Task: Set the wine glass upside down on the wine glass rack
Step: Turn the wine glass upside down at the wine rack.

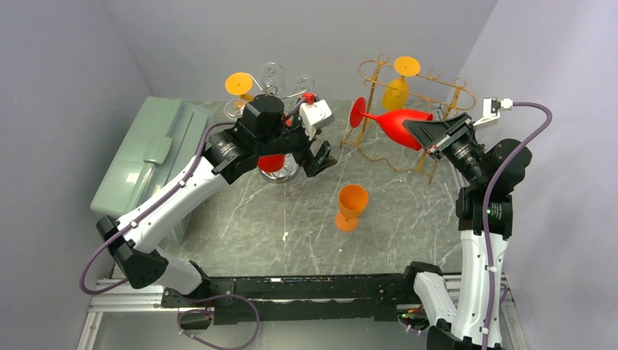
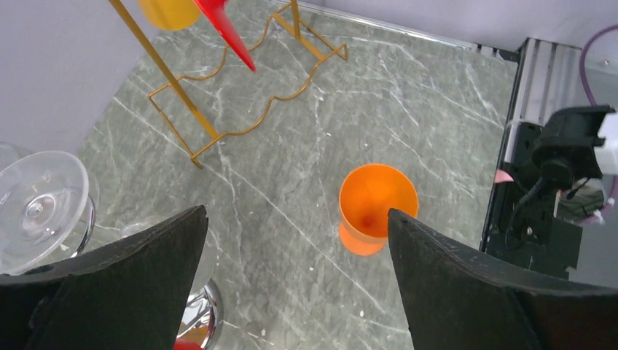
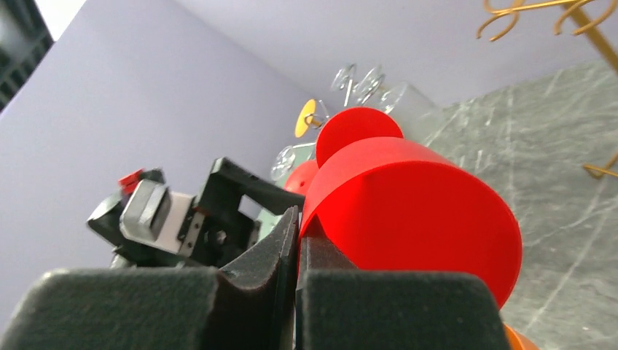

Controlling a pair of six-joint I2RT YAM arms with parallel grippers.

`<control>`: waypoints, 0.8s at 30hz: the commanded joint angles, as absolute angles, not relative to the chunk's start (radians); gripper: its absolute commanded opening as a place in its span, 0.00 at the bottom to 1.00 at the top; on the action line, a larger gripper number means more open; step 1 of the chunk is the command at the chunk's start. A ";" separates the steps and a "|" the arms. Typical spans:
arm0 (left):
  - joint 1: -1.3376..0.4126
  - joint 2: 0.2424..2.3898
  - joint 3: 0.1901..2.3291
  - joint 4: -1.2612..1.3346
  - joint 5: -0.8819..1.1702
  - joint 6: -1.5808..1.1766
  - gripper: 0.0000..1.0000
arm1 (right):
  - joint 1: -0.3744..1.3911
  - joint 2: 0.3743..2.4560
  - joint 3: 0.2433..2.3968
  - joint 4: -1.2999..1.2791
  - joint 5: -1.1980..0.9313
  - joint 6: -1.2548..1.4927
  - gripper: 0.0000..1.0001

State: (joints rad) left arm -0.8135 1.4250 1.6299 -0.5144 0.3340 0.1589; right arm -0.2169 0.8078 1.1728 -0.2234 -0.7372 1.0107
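Left gripper (image 1: 304,156) is wide open, arm stretched toward 1 o'clock. Right gripper (image 1: 418,132) points 10 o'clock, pinching the red glass (image 1: 396,121).

Plain lilac walls (image 1: 58,73) round grey-green marble tbl (image 1: 248,219) w/ white veins

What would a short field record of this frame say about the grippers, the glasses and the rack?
right gripper: shut on the bowl rim of the red wine glass
red wine glass: in the air, lying sideways, foot towards the left arm, not yet hung
gold rack: one yellow glass hangs upside down on it
left gripper: open, holding nothing
orange glass: upright on the table, mid-table
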 commanded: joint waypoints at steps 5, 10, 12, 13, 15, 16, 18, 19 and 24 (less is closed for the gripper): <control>-0.818 1.489 1.706 -0.336 0.242 0.071 0.93 | -0.206 0.786 1.085 0.053 -0.836 1.152 0.00; -0.817 1.527 1.729 -0.310 0.259 0.053 0.85 | -0.201 0.781 1.028 0.162 -0.854 1.218 0.00; -0.818 1.540 1.737 -0.295 0.259 0.045 0.84 | -0.197 0.781 1.028 0.156 -0.857 1.211 0.00; -0.818 1.548 1.744 -0.286 0.265 0.042 0.83 | -0.196 0.778 1.024 0.157 -0.857 1.209 0.00; -0.817 1.569 1.770 -0.290 0.281 0.046 0.76 | -0.191 0.774 1.016 0.175 -0.860 1.218 0.00; -0.818 1.581 1.786 -0.300 0.289 0.045 0.73 | -0.190 0.772 1.011 0.189 -0.862 1.227 0.00; -0.818 1.604 1.820 -0.324 0.305 0.047 0.67 | -0.182 0.770 1.002 0.215 -0.868 1.241 0.00; -0.817 1.613 1.833 -0.331 0.309 0.051 0.64 | -0.178 0.769 0.996 0.226 -0.869 1.246 0.00; -0.817 1.642 1.876 -0.339 0.300 0.090 0.12 | -0.162 0.749 0.953 0.267 -0.879 1.265 0.00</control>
